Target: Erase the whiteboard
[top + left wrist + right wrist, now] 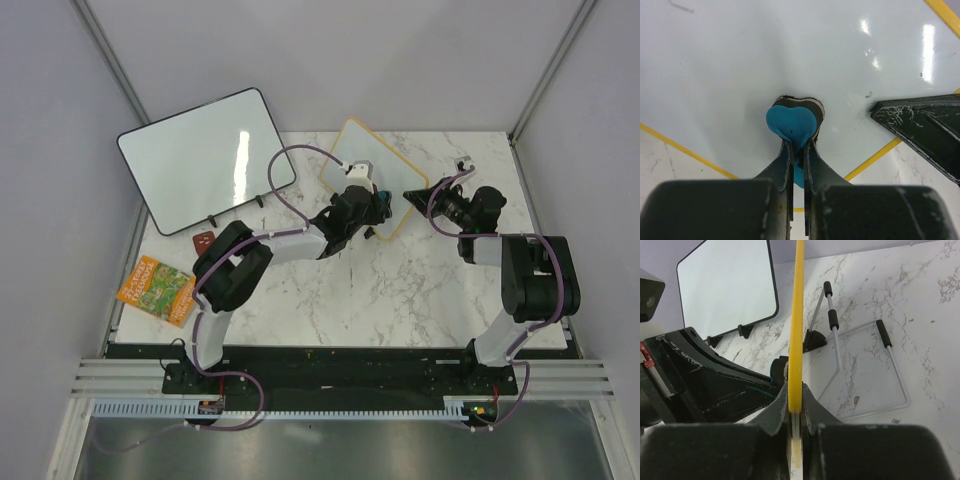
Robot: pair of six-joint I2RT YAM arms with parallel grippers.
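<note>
Blue eraser (791,124) pinched tight in left pincer (797,145) presses whiteboard (352,145), whose yellow edge right pincer (796,395) clamps.

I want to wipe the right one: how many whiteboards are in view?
2. A large black-framed whiteboard stands at the back left. A small yellow-framed whiteboard is at back centre, its edge pinched by the right gripper, while the left gripper presses a blue eraser on it.
</note>
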